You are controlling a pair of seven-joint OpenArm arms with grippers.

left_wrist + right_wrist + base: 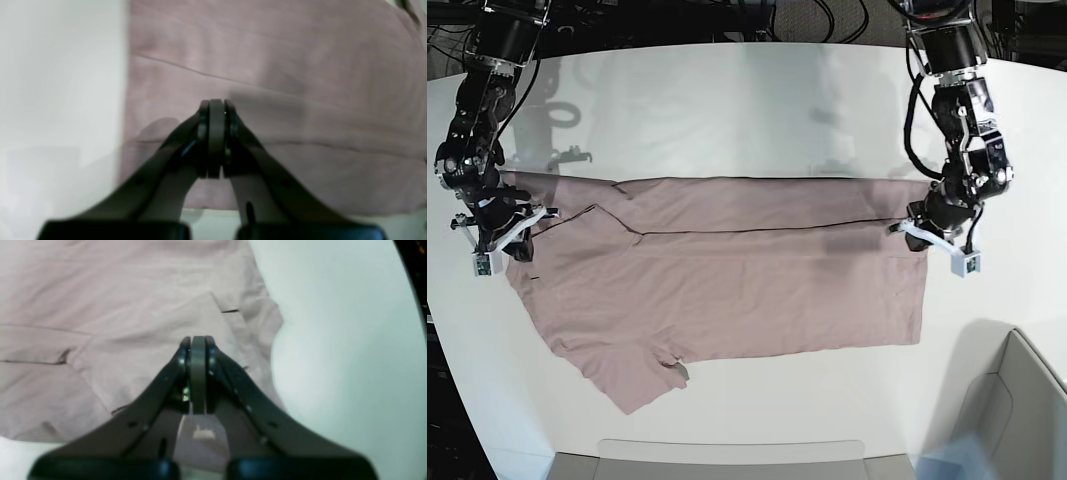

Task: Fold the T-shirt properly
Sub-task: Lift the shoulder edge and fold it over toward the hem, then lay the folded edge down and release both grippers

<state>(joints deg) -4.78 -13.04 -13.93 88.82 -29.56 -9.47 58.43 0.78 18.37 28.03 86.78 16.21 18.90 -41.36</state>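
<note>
White table point(757, 90), curved at its far edge, filling most of the base view; dark cabling and frame parts beyond the far rim. Pale grey bin corner point(1017, 400) at the near right of that view.

T-shirt point(727, 290), dusty pink and wrinkled, spread flat across the middle of the table, long axis running left to right in the base view. Far edge doubled over toward the near side, forming a narrow folded band with a dark crease line along it. Straight hem at the view's right, below the left arm; sleeve and neck end at the view's left, with one sleeve point(642, 375) sticking out toward the near edge.

Left gripper point(216, 110), on the base view's right, poised at the folded band close to the hem edge; jaws pressed together, pads meeting, no cloth seen between them in the left wrist view. Cloth point(300, 100) filling the background there, bare table at left.

Right gripper point(197, 346), on the base view's left, set at the sleeve-end corner of the folded band; jaws likewise clenched flat against each other, no fabric seen pinched between the tips. Overlapping layers of the shirt point(100, 323) beneath it, bare table at right.
</note>
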